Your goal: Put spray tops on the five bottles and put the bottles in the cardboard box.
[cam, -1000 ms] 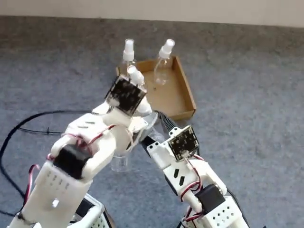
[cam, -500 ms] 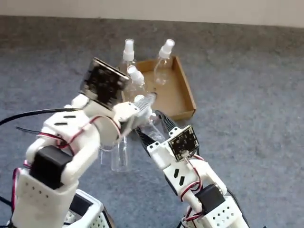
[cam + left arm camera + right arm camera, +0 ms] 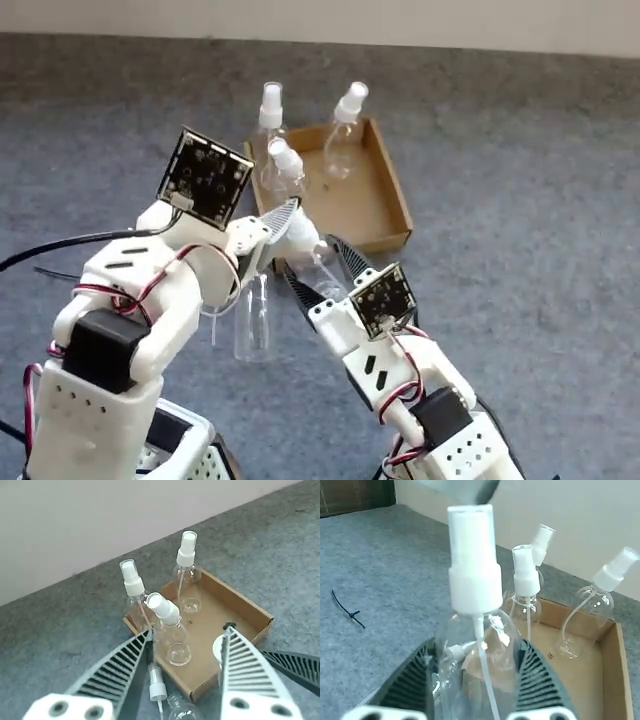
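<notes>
My right gripper [image 3: 476, 652] [image 3: 325, 272] is shut on a clear bottle [image 3: 475, 645] that stands upright in front of the cardboard box [image 3: 385, 205] with a white spray top [image 3: 472, 560] [image 3: 305, 237] on it. My left gripper [image 3: 187, 630] [image 3: 275, 235] hangs open and empty just above and beside that top. Three bottles with spray tops [image 3: 270, 110] [image 3: 350, 108] [image 3: 285, 165] stand at the box's far end. Another clear bottle [image 3: 250, 322] lies on the carpet under the left arm, and a spray top [image 3: 157, 686] is next to it; I cannot tell whether they are joined.
Grey carpet [image 3: 520, 200] spreads to the right of the box. A black cable [image 3: 60, 250] curves across the carpet at the left, and a small black tie [image 3: 347, 612] lies there too. A pale wall [image 3: 450, 25] runs along the back.
My left gripper has drawn back and up from the held bottle's spray top and now stands open. The right arm and its bottle have kept still.
</notes>
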